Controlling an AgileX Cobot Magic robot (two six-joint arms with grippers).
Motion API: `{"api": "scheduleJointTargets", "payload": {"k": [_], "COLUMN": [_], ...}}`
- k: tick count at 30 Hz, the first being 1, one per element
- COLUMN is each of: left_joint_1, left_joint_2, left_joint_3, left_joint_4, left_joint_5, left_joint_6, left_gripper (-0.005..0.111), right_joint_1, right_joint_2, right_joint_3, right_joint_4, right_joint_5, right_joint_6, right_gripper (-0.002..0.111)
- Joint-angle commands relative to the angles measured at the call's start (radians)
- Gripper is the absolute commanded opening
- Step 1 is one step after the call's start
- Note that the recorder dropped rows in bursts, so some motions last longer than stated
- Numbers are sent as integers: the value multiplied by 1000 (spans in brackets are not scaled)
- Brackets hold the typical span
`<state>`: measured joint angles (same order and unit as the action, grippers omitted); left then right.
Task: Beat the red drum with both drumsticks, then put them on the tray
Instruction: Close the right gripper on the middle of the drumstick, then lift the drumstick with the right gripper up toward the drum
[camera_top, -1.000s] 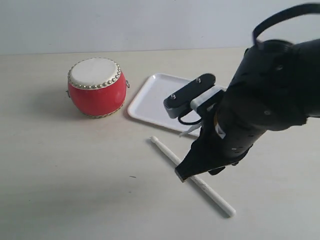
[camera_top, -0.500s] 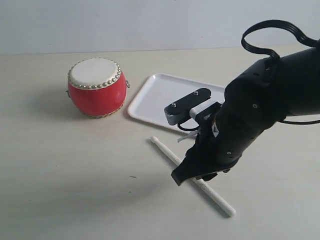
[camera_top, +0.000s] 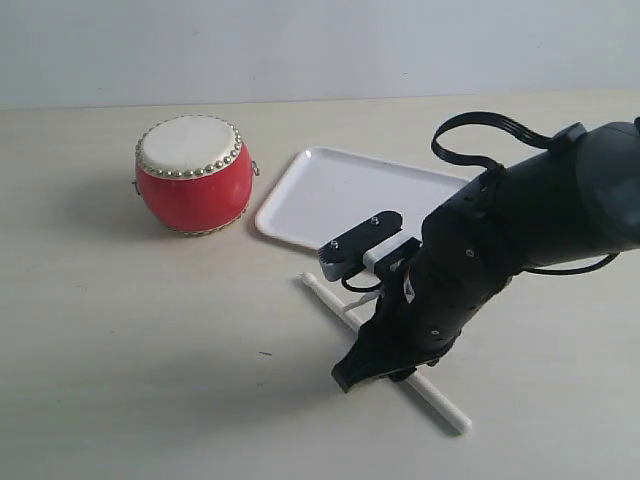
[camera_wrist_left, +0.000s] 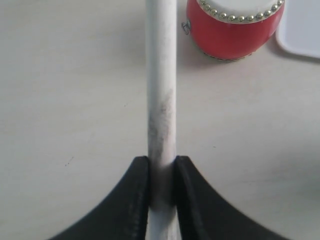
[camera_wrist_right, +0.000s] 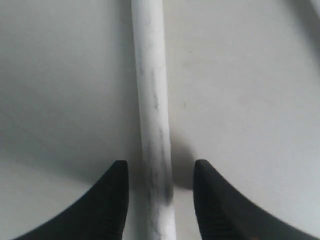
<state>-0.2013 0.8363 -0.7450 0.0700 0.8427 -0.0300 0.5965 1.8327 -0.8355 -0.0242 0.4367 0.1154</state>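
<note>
The left gripper (camera_wrist_left: 161, 167) is pinching a thin, pale cream wooden drumstick (camera_wrist_left: 161, 75) between its black jaws. It is gripping near one end, so the long free part is pointing out past the small, squat, glossy red drum (camera_top: 193, 175) with its cream skin top and gold studs, probably ready for striking; this arm is not showing in the exterior view. The drum is sitting on the pale tabletop (camera_top: 150, 380) at the left, and near it to the right the flat white rectangular plastic tray (camera_top: 330, 190) is lying, waiting for the sticks. Just in front of the tray a second pale wooden drumstick (camera_top: 445, 409) is lying flat on the tabletop, slanting down to the right. The right gripper (camera_wrist_right: 160, 172) is hanging over it with its jaws spread, one on each side of the shaft and neither touching, seemingly lining up a grasp. Compared with a second ago, the right arm has been sinking lower and shifting left, its cable loop dropping with it, while the drum, tray and lying stick are staying put.
</note>
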Motion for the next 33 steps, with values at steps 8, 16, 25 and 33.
{"api": "scheduleJointTargets", "payload": {"k": [8,16,25,33], "left_joint_1": [4,4,4,4], "left_joint_2": [-5,-5,-5,-3], "left_joint_3": [2,2,2,2], "left_joint_4": [7,7,7,7], "left_joint_5": [-3,-3,-3,-3], "left_joint_6": [4,4,4,4], "left_gripper": [0,0,0,0], "right_joint_1": [-5,-5,-5,-5], "right_joint_2": [126,127,23,-85], "right_joint_3": [-138,-139,-240,-324], "right_joint_4": [-10,-10,177,338], "right_joint_5": [187,221,250,274], "right_joint_6": [-20,-44,-199,-359], "right_gripper": [22,0,0,0]}}
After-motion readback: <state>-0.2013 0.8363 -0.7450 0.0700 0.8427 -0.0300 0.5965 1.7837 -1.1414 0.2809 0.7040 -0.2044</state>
